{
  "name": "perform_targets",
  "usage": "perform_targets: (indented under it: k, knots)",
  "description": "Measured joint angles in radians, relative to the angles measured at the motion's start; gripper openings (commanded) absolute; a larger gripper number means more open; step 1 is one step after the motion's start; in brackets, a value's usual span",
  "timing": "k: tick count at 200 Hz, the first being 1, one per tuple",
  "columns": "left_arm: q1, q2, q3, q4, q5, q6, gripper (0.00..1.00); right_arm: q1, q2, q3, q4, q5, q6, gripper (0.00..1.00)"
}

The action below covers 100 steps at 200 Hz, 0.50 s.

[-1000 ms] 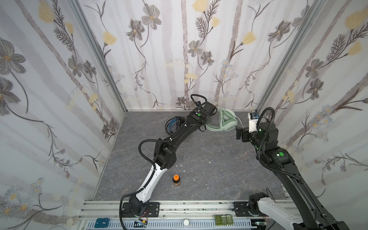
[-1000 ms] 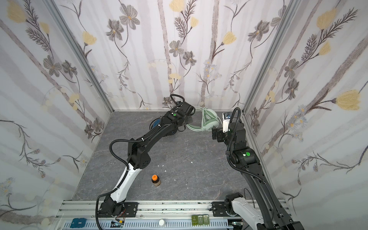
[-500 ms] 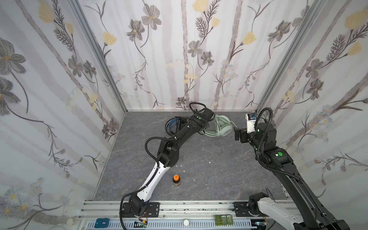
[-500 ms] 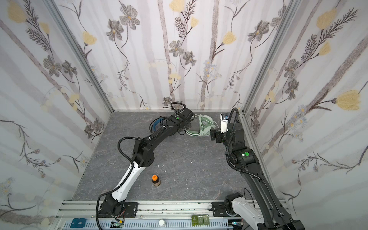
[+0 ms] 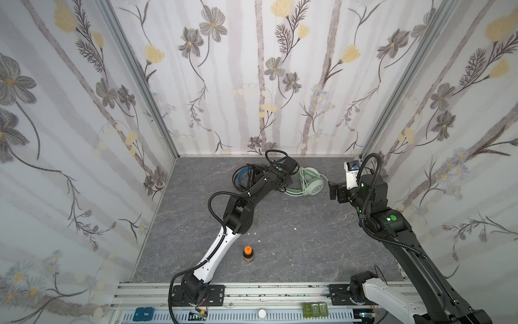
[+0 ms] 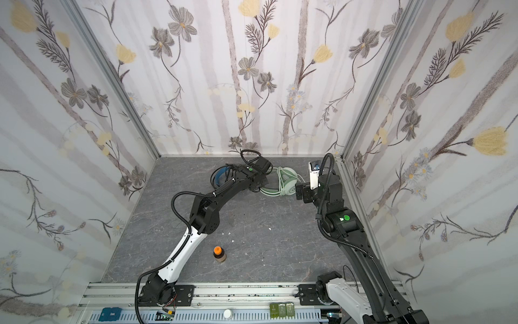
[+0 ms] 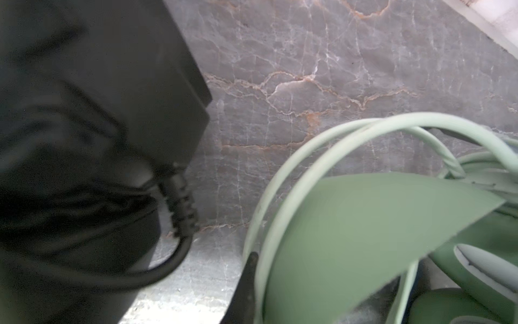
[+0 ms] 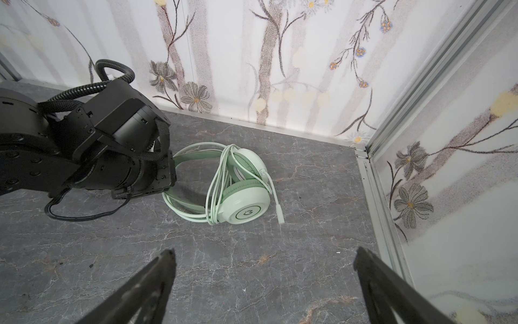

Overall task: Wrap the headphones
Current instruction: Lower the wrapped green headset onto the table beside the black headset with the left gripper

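Back left gripper (image 8: 170, 175) off green headset (image 8: 244, 207) band slowly; avoid snagging wrapped cable (image 8: 215, 185). Cannot tell whether clamped or released; seems to touch band. At headset's 3 o'clock, right gripper (image 8: 265, 252): spread wide, empty. Green headset lying at table (image 8: 308, 246) 12 o'clock, black headset (image 5: 243, 177) at its 9.
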Motion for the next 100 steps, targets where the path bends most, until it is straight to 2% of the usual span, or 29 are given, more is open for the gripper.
perform_targets:
  k: [30,46,67,100]
  knots:
    - [0.002,0.000,0.000,0.005,0.000,0.011,0.37,0.000,-0.003,-0.007,0.001,0.000,-0.005,1.00]
    - [0.002,-0.002,0.000,0.007,0.000,0.027,0.56,0.000,-0.003,-0.010,0.001,0.000,-0.008,1.00]
    - [0.001,-0.011,0.000,0.009,0.000,0.030,0.72,0.000,-0.004,-0.010,0.001,0.000,-0.015,1.00]
    - [-0.006,-0.037,-0.006,0.014,0.002,0.055,0.85,0.001,-0.005,-0.010,0.001,0.000,-0.015,1.00]
